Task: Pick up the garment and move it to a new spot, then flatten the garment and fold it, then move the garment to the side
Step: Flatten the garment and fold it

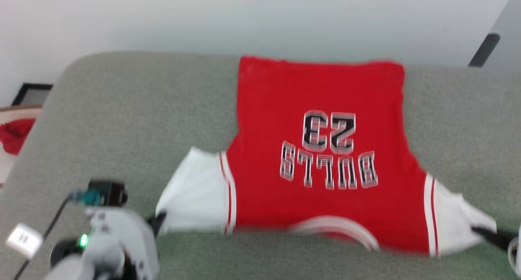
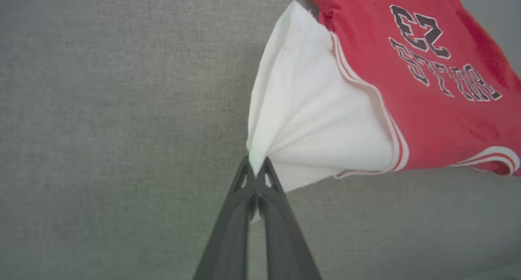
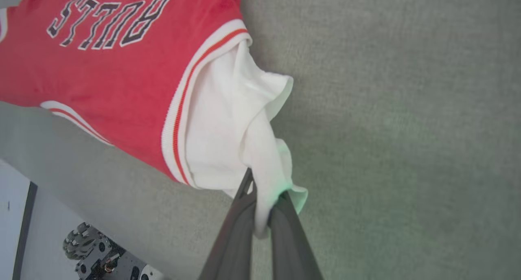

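A red Bulls jersey [image 1: 321, 109] lies spread on a grey-green fabric-covered surface [image 1: 122, 121], right of the middle in the head view. Its far hem lies close to the back edge of the surface. Its collar, trimmed in red and white, lies towards the robot. The black, white-outlined "BULLS" and "23" read upside down from the head camera. The red body lies mostly flat, and the two white sleeves are drawn outwards at the near corners.

The left gripper [image 1: 158, 221] reaches in from the lower left, with its pale wrist housing and a green light below it. In the left wrist view, the left gripper [image 2: 256, 166] has its dark fingers [image 2: 228, 231] pressed together on the tip of the left sleeve [image 2: 309, 125]. The white cloth fans out from the pinch in tight pleats.

The right gripper [image 1: 478, 231] comes in at the lower right edge. In the right wrist view, the right gripper [image 3: 266, 194] has its fingers [image 3: 236, 235] closed on a bunched fold of the right sleeve [image 3: 220, 141]. A little white cloth hangs down between them.

A small plain red cloth [image 1: 14, 135] lies off the surface at the far left of the head view. A grey toothed wheel [image 3: 87, 247] shows beyond the near edge of the surface in the right wrist view.
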Available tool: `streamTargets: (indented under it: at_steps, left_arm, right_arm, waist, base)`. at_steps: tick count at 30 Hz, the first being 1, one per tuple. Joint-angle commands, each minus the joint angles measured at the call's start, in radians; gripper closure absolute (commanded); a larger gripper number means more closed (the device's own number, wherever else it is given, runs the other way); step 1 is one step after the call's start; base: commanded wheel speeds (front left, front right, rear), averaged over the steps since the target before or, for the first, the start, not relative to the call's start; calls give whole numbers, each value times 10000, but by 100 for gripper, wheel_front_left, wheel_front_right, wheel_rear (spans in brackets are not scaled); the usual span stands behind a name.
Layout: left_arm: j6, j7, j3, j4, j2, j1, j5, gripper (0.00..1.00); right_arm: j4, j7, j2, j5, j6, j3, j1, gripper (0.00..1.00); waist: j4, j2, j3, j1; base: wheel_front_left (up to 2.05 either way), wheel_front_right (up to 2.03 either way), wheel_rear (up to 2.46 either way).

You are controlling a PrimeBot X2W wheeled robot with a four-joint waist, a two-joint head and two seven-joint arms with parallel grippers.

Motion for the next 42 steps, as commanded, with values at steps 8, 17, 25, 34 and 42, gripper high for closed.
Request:
streamTargets:
  at_steps: [8,17,25,34,42]
  left_arm:
    - [2226,222,640,-3880,1234,3452,-598,100]
    - [2600,-158,690,-4500,1329,4482,-491,100]
    - [2354,-292,390,-4004,1001,3998,-254,100]
    - [1995,-480,39,-3260,490,3388,-17,100]
    - [1887,-630,-57,-3060,243,3151,68,100]
  right_arm:
    - [-1417,1300,-242,5,-10,-1674,2973,100]
    - [-2564,2488,915,-1275,-10,-3695,4474,100]
    - [-3217,3314,2274,-2860,-8,-4480,4192,18]
    - [-4207,4604,3038,-4052,-8,-4753,3798,0]
    - [-5461,4787,3339,-4546,-8,-5093,2690,0]
  waist:
    - [115,0,-542,0]
    - [145,0,-452,0]
    - [159,0,-285,0]
    - [133,0,-144,0]
    - [154,0,72,0]
  base:
    - [0,0,0]
    - [0,0,0]
    - [0,0,0]
    - [0,0,0]
    - [0,0,0]
